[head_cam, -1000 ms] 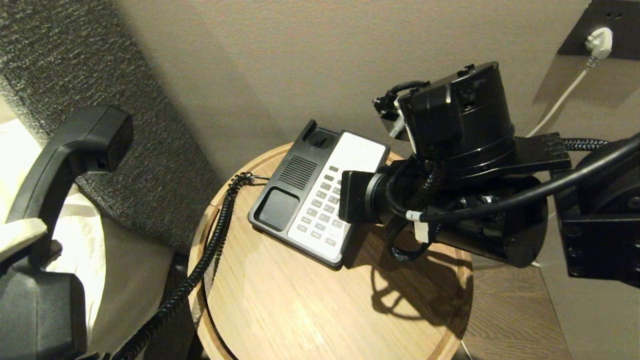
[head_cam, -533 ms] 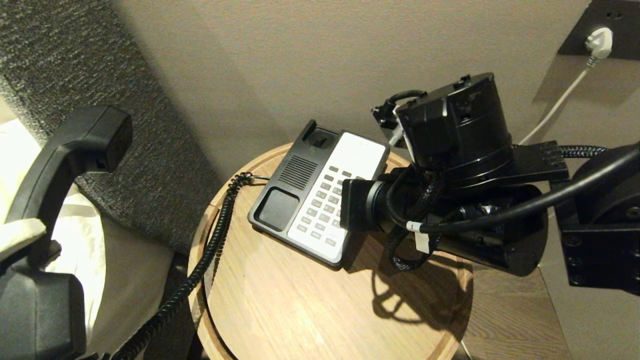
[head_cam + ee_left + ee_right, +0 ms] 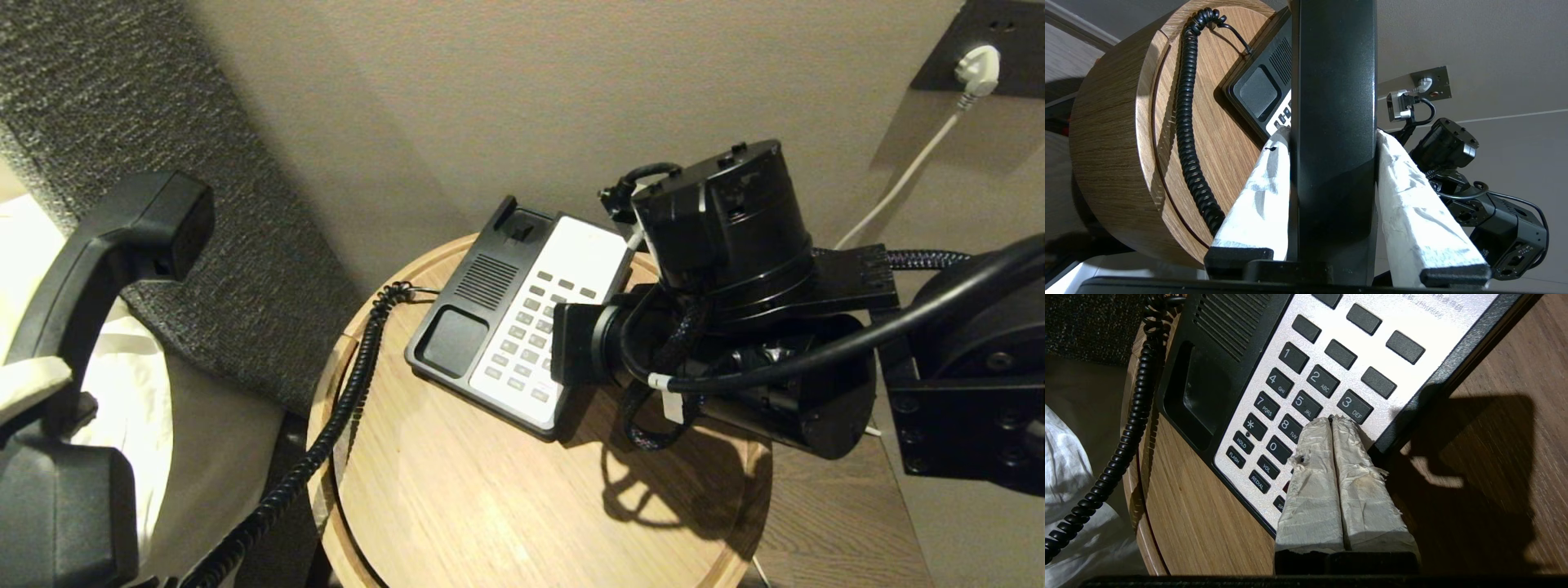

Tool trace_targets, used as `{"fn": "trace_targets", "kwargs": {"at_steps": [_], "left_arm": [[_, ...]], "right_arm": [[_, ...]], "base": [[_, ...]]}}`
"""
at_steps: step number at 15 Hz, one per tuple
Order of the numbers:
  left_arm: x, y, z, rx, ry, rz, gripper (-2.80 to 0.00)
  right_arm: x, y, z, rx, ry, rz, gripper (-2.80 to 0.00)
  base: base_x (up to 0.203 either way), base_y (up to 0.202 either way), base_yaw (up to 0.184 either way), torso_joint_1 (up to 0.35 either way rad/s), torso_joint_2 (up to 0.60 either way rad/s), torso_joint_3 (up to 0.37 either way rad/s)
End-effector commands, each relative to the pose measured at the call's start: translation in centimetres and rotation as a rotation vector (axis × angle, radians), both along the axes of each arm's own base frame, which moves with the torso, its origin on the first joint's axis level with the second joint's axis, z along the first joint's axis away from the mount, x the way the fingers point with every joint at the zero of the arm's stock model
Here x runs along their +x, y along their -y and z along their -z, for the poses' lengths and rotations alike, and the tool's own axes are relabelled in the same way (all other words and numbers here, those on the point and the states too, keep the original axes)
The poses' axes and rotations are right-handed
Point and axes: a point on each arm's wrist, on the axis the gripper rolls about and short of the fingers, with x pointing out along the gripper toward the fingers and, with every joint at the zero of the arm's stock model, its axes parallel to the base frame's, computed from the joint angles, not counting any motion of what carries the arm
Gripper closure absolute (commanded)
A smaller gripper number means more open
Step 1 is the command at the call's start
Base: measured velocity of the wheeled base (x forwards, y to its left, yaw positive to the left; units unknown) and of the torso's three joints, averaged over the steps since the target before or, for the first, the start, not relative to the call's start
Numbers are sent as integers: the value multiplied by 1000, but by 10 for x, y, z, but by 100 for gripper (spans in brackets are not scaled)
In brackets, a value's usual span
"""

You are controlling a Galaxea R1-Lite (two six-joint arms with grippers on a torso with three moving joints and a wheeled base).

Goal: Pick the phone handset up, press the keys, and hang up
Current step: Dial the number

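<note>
1. The left end effector (image 3: 1333, 134) was clamped on the one phone handset (image 3: 1333, 102), held off the surface (image 3: 490, 506) at nine o'clock.
2. The right end effector (image 3: 1332, 421), its fingers pressed together, stood over the one phone base's (image 3: 482, 286) keypad (image 3: 1306, 404), near key 3.
3. One coiled cord (image 3: 343, 408) draped over the surface's edge.

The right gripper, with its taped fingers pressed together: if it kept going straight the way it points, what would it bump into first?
Most likely the phone base's keypad. The right gripper, shut, points down at the number keys, tips near the 5 and 3, about where a 6 key would sit. Whether it already touches is unclear.
</note>
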Motion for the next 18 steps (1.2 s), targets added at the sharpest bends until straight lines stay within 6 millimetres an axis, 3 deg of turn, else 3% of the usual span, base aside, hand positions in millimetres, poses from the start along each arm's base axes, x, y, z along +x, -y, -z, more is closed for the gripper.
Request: {"fn": "trace_targets", "kwargs": {"at_steps": [1,18], "left_arm": [[0,0,0,-5,-3,2,0],[-2,-1,0,-7,1,2,0]], "right_arm": [[1,0,2,-4,-4,4,0],[-9,4,-4,10,0,-13,0]], "base": [[0,0,0,0,0,0],[0,0,0,0,0,0]]}}
